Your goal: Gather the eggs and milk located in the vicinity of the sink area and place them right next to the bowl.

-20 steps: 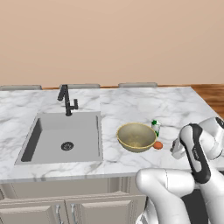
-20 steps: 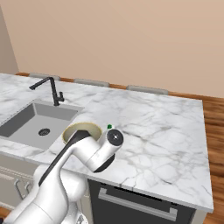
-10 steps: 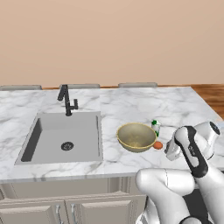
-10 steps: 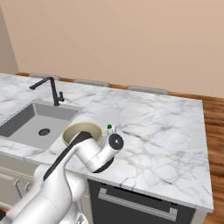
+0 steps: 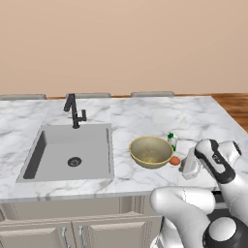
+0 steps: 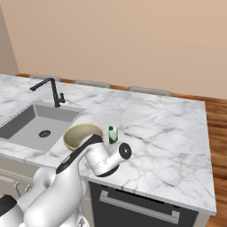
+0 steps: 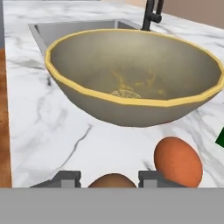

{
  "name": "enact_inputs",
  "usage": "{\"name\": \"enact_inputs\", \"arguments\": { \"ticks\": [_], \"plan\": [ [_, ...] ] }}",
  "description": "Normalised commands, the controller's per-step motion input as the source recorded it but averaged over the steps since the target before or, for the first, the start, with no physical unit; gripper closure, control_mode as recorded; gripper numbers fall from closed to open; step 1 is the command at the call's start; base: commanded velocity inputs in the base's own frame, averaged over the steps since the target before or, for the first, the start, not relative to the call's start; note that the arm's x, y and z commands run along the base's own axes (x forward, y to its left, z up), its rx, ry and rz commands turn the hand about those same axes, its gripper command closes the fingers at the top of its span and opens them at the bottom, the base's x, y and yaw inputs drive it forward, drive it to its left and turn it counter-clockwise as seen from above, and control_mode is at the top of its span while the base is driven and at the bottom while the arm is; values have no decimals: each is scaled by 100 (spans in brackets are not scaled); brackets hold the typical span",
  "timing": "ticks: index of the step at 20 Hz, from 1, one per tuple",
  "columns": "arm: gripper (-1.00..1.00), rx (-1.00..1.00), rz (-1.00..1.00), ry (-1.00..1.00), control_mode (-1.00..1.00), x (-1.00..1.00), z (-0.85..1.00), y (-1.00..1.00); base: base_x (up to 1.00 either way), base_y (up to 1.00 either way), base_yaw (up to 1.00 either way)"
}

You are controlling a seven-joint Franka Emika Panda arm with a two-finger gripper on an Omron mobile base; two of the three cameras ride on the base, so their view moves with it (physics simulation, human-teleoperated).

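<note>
The tan-yellow bowl (image 5: 151,151) (image 6: 82,133) (image 7: 131,101) stands on the marble counter, right of the sink (image 5: 72,150). Close behind its right side is the small milk bottle (image 5: 172,141) (image 6: 113,134) with a green cap. An orange-red egg (image 5: 175,161) (image 7: 178,162) lies on the counter just right of the bowl. My gripper (image 7: 109,178) (image 5: 190,165) is low beside that egg, shut on a brown egg (image 7: 112,180) whose top shows between the fingertips. I cannot tell whether the brown egg touches the counter.
A black faucet (image 5: 73,110) (image 6: 53,91) rises behind the grey basin (image 6: 35,122). The counter's front edge runs close below the bowl, and its right end meets wooden floor (image 5: 237,104). Open marble (image 6: 164,133) stretches right of the bottle.
The hand has sunk a little and edged in toward the bowl's right side with the brown egg in it. In the right base view the bottle has come out from behind the arm.
</note>
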Motion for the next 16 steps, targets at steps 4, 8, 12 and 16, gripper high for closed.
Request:
{"name": "enact_inputs", "arguments": {
  "ticks": [4,8,12,16],
  "plan": [
    [100,5,2,-1,-100,18,-3,4,0,0,0],
    [100,2,0,-1,-100,21,0,3,0,0,0],
    [100,3,0,0,-100,20,0,5,0,0,0],
    [100,3,0,0,-100,12,-3,11,0,0,0]
  ]
}}
